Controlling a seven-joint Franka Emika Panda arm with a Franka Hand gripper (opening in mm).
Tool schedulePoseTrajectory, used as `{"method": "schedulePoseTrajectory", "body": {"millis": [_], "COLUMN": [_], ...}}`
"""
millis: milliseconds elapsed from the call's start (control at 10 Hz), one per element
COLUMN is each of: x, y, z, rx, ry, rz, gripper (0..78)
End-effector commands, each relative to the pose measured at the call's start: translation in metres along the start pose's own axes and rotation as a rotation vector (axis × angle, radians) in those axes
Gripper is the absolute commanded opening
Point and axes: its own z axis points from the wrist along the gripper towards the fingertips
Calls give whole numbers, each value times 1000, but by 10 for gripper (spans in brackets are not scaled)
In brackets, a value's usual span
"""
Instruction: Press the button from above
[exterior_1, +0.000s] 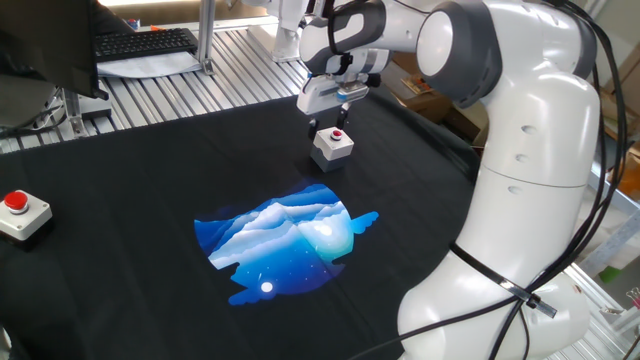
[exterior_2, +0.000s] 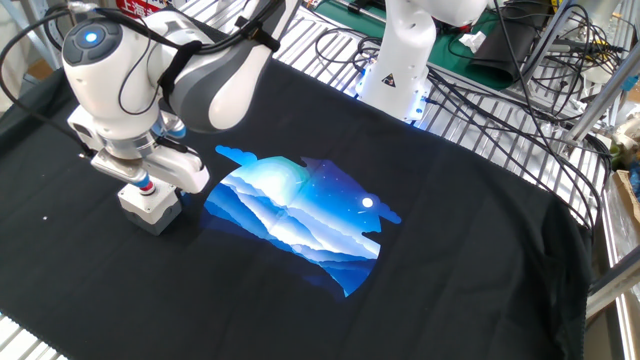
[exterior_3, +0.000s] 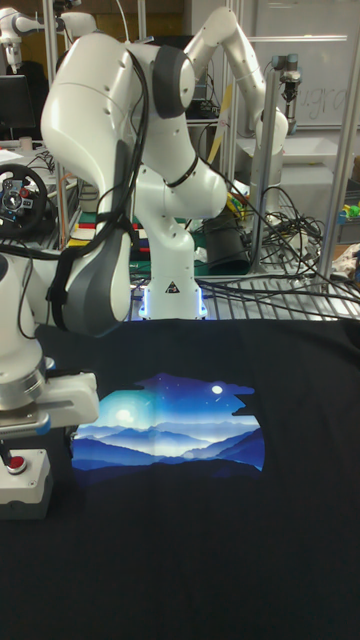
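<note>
The button (exterior_1: 338, 134) is small, red and round, on top of a light-grey cube box (exterior_1: 332, 148) that stands on the black cloth. My gripper (exterior_1: 341, 117) hangs straight above it, pointing down, with its tip a short way over the red cap. In the other fixed view the hand covers part of the box's top, and only a sliver of the button (exterior_2: 146, 190) shows under the gripper (exterior_2: 147, 183). The tall fixed view has the button (exterior_3: 14, 462) at the far left edge beneath the gripper (exterior_3: 12, 446). One fixed view shows the fingertips apart, open.
A flatter white box with a larger red button (exterior_1: 22, 213) sits at the cloth's left edge. A blue landscape picture (exterior_1: 285, 240) lies mid-cloth. A keyboard (exterior_1: 145, 42) lies on the slatted table behind. A second robot base (exterior_2: 395, 60) and cables (exterior_2: 500, 90) stand beyond the cloth.
</note>
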Motion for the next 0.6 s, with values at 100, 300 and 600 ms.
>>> {"method": "schedulePoseTrajectory", "body": {"millis": [100,300,600], "x": [-1,-1,1], "y": [-1,1,1], "z": [-2,-2,-2], "rx": [1,3,3], "ry": [-4,3,10], "rz": [-1,-1,2], "gripper": [774,774,774]}}
